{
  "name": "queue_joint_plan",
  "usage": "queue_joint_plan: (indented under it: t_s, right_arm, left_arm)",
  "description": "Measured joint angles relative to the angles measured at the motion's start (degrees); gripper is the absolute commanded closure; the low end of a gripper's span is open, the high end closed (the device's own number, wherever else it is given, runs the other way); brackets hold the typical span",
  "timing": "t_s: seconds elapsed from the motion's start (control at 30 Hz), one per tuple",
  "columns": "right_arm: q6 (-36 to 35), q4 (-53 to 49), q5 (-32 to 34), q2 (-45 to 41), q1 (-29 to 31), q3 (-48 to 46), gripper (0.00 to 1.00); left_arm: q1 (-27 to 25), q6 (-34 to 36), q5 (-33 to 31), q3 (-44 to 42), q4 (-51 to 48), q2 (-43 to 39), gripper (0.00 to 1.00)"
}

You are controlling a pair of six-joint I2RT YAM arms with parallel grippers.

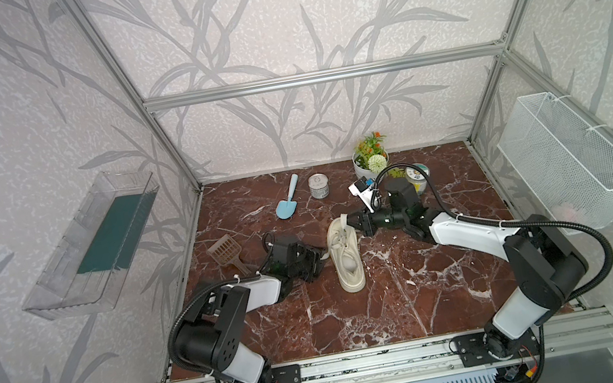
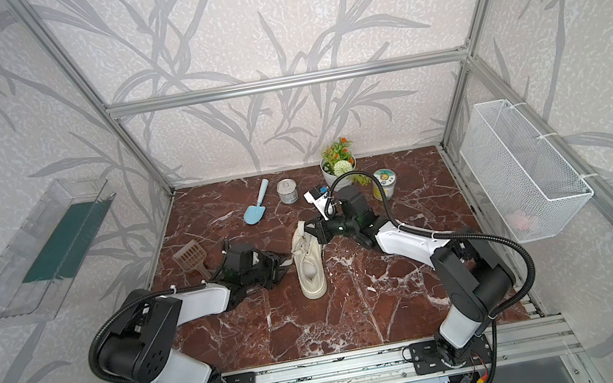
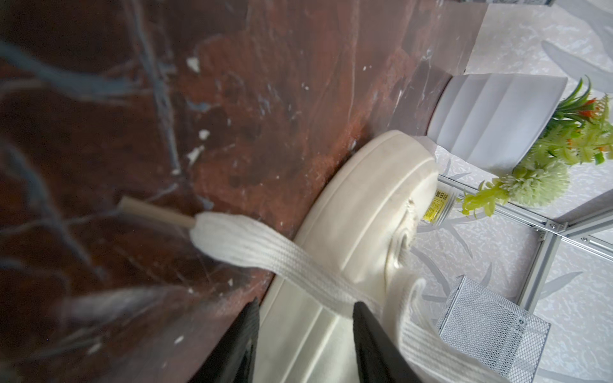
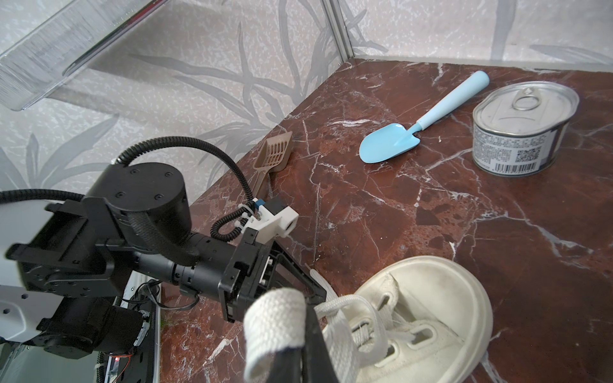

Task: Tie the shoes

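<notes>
A clear plastic tray [image 1: 92, 253] is hanging on the left wall, and below it a brown slotted scoop [image 1: 227, 250] is lying near the left edge of the red marble bench [image 1: 399, 303]. Just right of the scoop, the left end effector [image 1: 321, 261] is sitting low against the left flank of the shoe [image 1: 346, 261]. In the left wrist view its black fingers [image 3: 232, 345] are standing spread, with the thick sole showing between them. A flat cream lace tail [image 3: 252, 245] is running loose across in front of their tips and trailing onto the bench. Toward the back wall, a light blue trowel [image 1: 286, 204] is lying near a silver can [image 1: 318, 186] that is standing upright, the two not touching. The shoe, a cream sneaker, is standing on its sole near the middle of the bench, between the two arms, with its toe pointing at the back wall. At the toe end the right end effector [image 1: 352, 220] is pressing its jaws together on a lace loop [image 4: 275, 318], which is folding over the fingertips in the right wrist view. Farther right, a white pot of green plants [image 1: 369, 159] and a yellow-labelled jar [image 2: 384, 183] are standing at the back. A white wire basket [image 1: 569, 161] is hanging on the right wall.
</notes>
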Motion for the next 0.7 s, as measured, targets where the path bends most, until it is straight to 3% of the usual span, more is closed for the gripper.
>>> queue_joint_plan:
  t_s: [0.17,0.53,0.7]
  right_arm:
    - [0.22,0.00,0.00,0.00,0.00,-0.39,1.00]
    - [0.22,0.00,0.02,-0.04,0.00,-1.01,1.00]
    - [0.22,-0.02,0.02,-0.09,0.00,-1.07,1.00]
  left_arm:
    - [0.02,-0.96,-0.61,-1.42,1.70,-0.63,0.51]
    - [-1.11,-5.90,-0.55,-3.48,13.38,6.25,0.52]
    - [-1.49,-7.52,-0.72,-3.48,17.55,8.26,0.57]
